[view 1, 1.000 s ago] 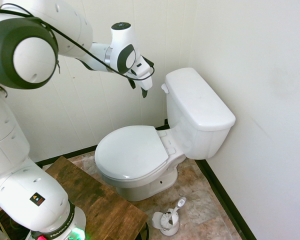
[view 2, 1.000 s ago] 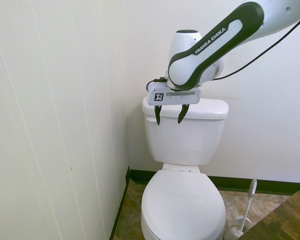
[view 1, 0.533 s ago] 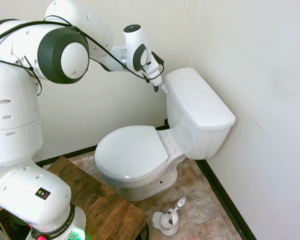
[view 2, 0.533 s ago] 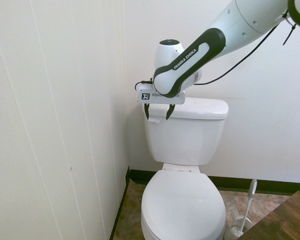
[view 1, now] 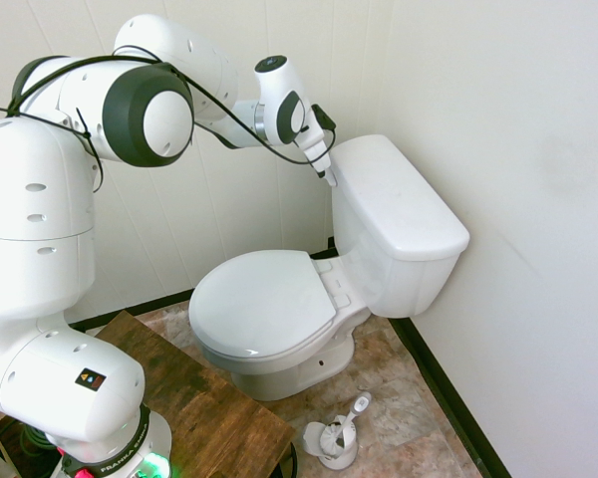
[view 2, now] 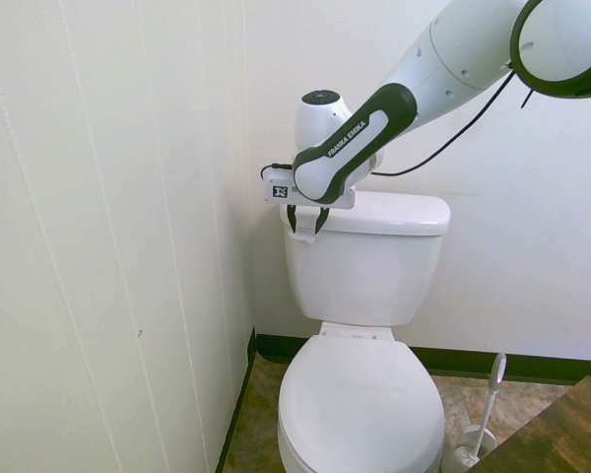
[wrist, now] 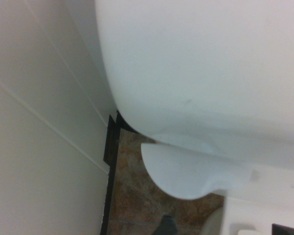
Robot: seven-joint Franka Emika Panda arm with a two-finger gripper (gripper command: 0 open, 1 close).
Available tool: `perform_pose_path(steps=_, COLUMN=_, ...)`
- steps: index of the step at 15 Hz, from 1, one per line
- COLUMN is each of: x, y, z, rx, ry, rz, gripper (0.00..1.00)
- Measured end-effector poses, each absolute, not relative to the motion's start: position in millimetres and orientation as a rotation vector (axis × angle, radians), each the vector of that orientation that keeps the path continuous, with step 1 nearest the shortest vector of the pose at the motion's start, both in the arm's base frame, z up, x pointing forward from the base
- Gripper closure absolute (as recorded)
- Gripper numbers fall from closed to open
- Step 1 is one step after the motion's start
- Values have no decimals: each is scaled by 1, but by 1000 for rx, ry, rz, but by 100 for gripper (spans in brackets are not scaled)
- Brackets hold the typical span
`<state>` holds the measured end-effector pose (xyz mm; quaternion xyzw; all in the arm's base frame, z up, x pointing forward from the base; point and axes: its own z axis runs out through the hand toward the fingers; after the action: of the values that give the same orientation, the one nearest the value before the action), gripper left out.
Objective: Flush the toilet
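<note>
A robot's gripper, its 2 fingers parted, hangs by the flush lever below the tank lid's corner nearest the paneled wall, apparently placed to press and flush the toilet.

My gripper, its two dark fingers parted and pointing toward 6 o'clock, is positioned at the flush lever, near the 11 o'clock corner of the toilet tank. The closed seat lid lies at 6 o'clock of the tank; the toilet brush stands in its holder at the lid's 4 o'clock.
</note>
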<state>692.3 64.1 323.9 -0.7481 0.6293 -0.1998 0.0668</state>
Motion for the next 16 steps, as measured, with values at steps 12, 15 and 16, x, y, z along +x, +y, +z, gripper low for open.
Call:
perform_pose_path(steps=12, x=722, y=60, z=306, rx=-2185, ry=1926, rz=-627, gripper=100)
perform_pose_path(steps=15, x=724, y=60, z=305, rx=-2180, ry=1930, rz=-625, gripper=100)
perform_pose_path(steps=16, x=724, y=60, z=304, rx=-2180, ry=1932, rz=-624, gripper=100)
